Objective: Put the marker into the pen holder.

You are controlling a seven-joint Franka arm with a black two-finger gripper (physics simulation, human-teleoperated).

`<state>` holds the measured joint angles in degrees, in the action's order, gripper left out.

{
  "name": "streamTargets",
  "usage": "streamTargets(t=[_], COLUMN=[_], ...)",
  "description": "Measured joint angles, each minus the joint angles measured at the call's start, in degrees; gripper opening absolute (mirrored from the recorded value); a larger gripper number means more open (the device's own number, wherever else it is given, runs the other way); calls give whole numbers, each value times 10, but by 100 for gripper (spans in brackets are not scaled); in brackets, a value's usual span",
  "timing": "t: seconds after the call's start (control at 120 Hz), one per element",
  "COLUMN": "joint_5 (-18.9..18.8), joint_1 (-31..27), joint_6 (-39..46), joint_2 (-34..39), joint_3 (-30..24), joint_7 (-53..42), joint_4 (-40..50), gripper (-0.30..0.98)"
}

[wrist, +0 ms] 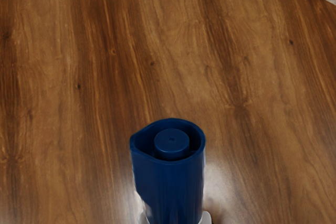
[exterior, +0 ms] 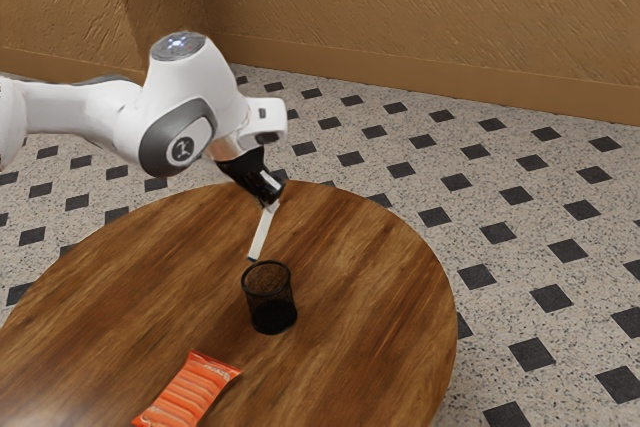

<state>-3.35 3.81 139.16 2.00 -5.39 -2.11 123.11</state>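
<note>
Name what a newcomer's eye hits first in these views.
The bright orange packet at the exterior view's lower edge. Next, the white marker slanting down from the gripper, beside the black pen holder. In the wrist view, the marker's deep-blue end, low against the brown tabletop.

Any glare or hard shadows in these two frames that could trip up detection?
Exterior view: whitish glare on the table at the lower left corner, clear of the pen holder, whose lower part reads near black; I can't make out a hard-edged shadow. Wrist view: pale sheen on the wood on both sides of the marker, whose blue end stays readable.
</note>
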Motion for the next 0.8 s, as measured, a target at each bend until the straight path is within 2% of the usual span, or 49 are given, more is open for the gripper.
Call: streamTargets(t=[0.15,0.258,0.633,0.667,0.8], joint_5=[0,0,1,1,10], joint_1=[-13,1,-7,-5,1], joint_6=[27,38,54,55,55], joint_2=[-20,-28,-43,-44,-42], joint_3=[-9,8,4,4,1], joint_7=[5,9,25,26,22], joint_4=[1,7,64,69,72], gripper=[-10,-10,-10,-6,24])
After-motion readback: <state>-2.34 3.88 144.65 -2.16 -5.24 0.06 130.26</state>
